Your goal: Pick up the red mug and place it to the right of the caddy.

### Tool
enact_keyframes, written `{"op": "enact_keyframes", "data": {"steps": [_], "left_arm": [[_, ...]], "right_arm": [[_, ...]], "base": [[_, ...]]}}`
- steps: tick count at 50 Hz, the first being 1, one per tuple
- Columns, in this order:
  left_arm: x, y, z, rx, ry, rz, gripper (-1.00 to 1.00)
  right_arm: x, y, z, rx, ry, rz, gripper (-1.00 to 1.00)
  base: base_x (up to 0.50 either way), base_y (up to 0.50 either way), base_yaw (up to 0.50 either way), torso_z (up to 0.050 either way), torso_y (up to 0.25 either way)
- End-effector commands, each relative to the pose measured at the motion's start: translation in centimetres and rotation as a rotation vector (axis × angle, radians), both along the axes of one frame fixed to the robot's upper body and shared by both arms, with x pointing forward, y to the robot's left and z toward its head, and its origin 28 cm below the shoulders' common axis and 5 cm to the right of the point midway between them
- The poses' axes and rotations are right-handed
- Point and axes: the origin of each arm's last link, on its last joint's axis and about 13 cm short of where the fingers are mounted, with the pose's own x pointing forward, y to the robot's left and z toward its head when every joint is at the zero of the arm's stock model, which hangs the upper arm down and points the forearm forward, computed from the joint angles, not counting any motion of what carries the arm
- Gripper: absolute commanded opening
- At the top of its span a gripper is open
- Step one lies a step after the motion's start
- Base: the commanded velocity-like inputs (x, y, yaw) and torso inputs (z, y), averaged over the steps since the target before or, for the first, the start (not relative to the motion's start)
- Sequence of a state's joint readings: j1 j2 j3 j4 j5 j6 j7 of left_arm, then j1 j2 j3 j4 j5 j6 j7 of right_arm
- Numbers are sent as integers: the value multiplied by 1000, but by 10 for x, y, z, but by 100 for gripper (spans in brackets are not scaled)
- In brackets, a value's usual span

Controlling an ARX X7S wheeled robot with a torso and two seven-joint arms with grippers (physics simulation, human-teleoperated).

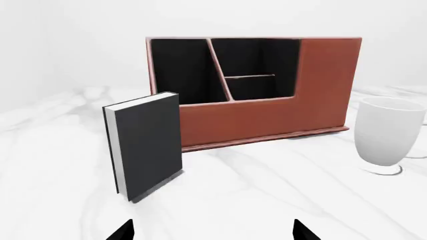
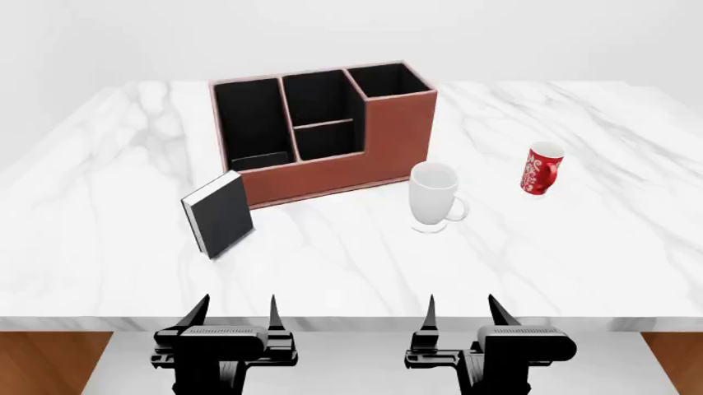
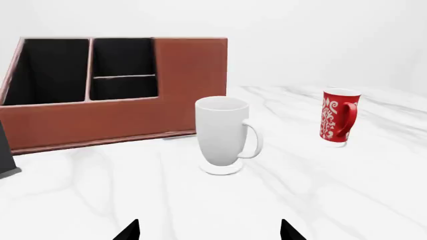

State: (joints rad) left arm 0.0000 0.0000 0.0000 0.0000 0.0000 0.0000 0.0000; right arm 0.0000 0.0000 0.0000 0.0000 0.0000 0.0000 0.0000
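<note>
On the marble table (image 2: 571,247), well to the right of the caddy (image 2: 329,140), the red mug (image 2: 541,170) stands upright and apart from everything else. A white mug (image 2: 433,196) sits between it and the caddy, just off the caddy's right front corner, and a black book (image 2: 220,214) stands on end at the caddy's left front.

The red mug is tall and narrow, tapering toward its base, with white script on the red wall, a white inside and a red handle that shows on its right in the right wrist view (image 3: 340,119). It looks rigid and glazed, so likely light, slick and breakable; its small foot and height suggest it would tip easily if nudged. The safest hold is probably across the body at about mid-height, jaws square to the wall and clear of the handle, rather than on the handle loop.

Both arms rest at the near table edge. The left gripper (image 2: 236,313) and the right gripper (image 2: 462,313) each have their 2 fingers spread, holding nothing. The right gripper is nearer the mug, so it seems the natural one to use.
</note>
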Motion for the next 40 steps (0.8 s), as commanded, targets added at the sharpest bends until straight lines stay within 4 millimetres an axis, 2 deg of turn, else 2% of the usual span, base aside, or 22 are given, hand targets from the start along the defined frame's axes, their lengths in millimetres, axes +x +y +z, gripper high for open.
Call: {"op": "enact_keyframes", "data": {"steps": [1,9,40], "left_arm": [[0,0,0,2,-3,-5,100],[0,1,-3,10,10,-6,100],[2,2,-5,22,15,-3,100]], "right_arm": [[-1,-1,0,-12,-11,-6,100],[-2,0,-1,-16,-14,22,100],[2,-1,-5,-15,5,14,100]], "base": [[0,0,0,0,0],[0,-38,0,0,0],[0,-500,0,0,0]]}}
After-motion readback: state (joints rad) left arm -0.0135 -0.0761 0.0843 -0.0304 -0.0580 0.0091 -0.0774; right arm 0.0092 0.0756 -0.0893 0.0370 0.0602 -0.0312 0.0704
